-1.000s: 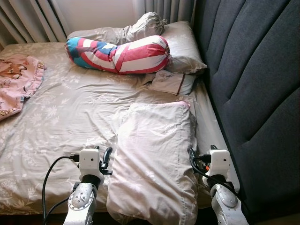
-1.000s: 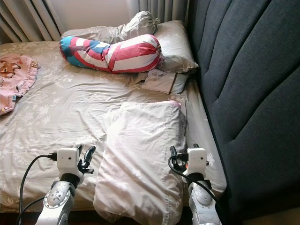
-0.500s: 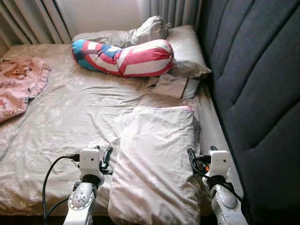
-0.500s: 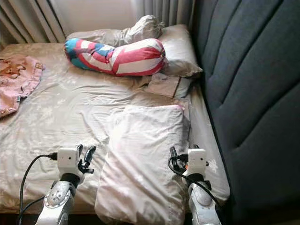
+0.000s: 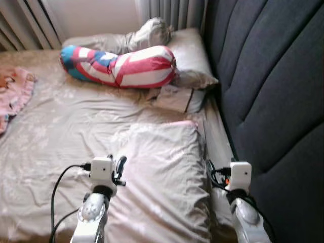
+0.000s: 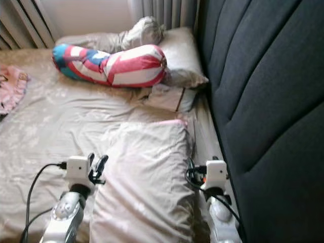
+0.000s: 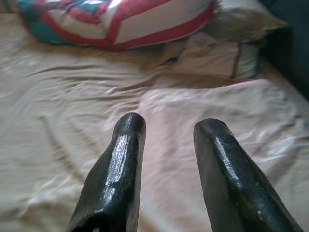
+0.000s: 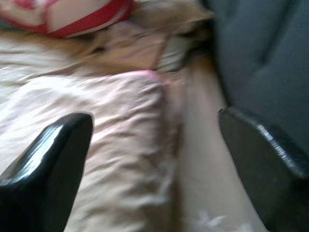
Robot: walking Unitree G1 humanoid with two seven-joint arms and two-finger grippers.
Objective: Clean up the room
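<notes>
A large pale pink pillow (image 5: 162,177) lies on the bed near its front edge, close to the headboard side. My left gripper (image 5: 115,162) hovers at the pillow's left edge, open, with nothing between its fingers (image 7: 126,145). My right gripper (image 5: 216,170) is at the pillow's right edge, over the strip of sheet beside the headboard. It is wide open (image 8: 154,118) and holds nothing. The pillow's pink-trimmed far corner (image 8: 152,75) shows in the right wrist view.
A red, white and blue striped bolster (image 5: 121,66) lies across the far end of the bed. Beside it are a grey pillow (image 5: 191,53), a knotted grey bundle (image 5: 148,33) and a small flat cushion (image 5: 178,98). A pink blanket (image 5: 12,93) lies at the left. The dark padded headboard (image 5: 268,86) runs along the right.
The whole picture has shifted, so the camera has moved closer and turned. Both grippers stay open on either side of the pillow and reach a little further along it.
</notes>
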